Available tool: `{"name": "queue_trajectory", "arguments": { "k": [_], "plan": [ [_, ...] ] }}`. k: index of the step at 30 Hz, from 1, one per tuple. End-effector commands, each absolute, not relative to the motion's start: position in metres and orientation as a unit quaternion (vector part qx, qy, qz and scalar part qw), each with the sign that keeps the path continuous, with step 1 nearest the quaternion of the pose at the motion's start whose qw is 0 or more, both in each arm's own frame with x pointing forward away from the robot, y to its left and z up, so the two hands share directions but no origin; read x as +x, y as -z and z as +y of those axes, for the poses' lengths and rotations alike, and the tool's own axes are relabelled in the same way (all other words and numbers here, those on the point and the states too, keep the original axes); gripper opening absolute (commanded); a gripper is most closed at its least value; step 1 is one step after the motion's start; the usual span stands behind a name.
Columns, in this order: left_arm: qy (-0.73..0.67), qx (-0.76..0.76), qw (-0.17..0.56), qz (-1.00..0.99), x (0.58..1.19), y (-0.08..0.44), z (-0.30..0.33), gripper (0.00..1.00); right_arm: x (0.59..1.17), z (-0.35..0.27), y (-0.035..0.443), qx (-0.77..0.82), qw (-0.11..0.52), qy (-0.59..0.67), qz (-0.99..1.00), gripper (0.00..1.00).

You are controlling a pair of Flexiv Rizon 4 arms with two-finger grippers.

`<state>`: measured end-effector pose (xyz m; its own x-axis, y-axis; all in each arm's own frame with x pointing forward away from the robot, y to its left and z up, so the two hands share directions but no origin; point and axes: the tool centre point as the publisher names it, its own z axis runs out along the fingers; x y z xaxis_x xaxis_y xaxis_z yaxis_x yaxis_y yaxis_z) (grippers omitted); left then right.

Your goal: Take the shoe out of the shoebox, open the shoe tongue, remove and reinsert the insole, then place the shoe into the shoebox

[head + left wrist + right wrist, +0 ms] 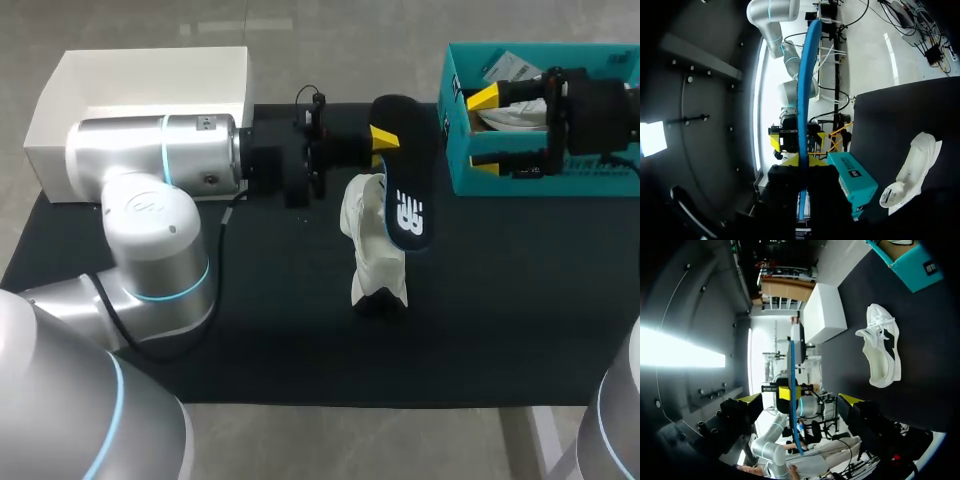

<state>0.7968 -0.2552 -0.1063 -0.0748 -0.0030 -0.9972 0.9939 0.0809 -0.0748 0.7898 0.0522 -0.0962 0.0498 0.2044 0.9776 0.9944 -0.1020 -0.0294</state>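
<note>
My left gripper is shut on one end of the dark insole, holding it above the table with its blue rim showing. In the left wrist view the insole stands edge-on between the fingers of that gripper. The white shoe rests on the black table just below the insole. My right gripper hangs open over the teal shoebox, a little apart from the insole. From the right wrist, the insole is ahead of the open gripper, and the shoe lies beside it.
A white box sits at the back left of the table, partly behind my left arm. The teal shoebox holds white paper. The black table surface spreads in front and to the right of the shoe.
</note>
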Motion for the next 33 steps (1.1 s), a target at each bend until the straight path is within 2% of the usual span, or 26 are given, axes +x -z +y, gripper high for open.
{"name": "queue_trajectory", "arguments": {
  "k": [1, 5, 12, 17, 25, 33],
  "plan": [
    [0.491, 0.464, 0.491, 0.55, 0.791, 0.109, -0.25, 0.0, 0.787, 0.053, 0.096, -0.585, 0.427, 0.46, -0.513, 1.0],
    [0.492, 0.465, 0.485, 0.554, 0.789, 0.111, -0.248, 0.0, 0.787, 0.053, 0.096, -0.585, 0.427, 0.46, -0.513, 1.0],
    [0.499, 0.453, 0.477, 0.564, 0.781, 0.11, -0.244, 0.0, 0.776, -0.012, 0.127, -0.641, 0.284, 0.468, -0.539, 1.0],
    [0.501, 0.455, 0.462, 0.573, 0.773, 0.113, -0.235, 0.0, 0.768, -0.062, 0.124, -0.652, 0.23, 0.468, -0.551, 1.0],
    [0.5, 0.457, 0.449, 0.583, 0.767, 0.118, -0.226, 0.0, 0.75, -0.093, 0.116, -0.679, 0.213, 0.412, -0.569, 1.0],
    [0.499, 0.456, 0.447, 0.586, 0.766, 0.118, -0.225, 0.0, 0.727, -0.094, 0.123, -0.673, 0.245, 0.378, -0.586, 1.0]
  ]
}}
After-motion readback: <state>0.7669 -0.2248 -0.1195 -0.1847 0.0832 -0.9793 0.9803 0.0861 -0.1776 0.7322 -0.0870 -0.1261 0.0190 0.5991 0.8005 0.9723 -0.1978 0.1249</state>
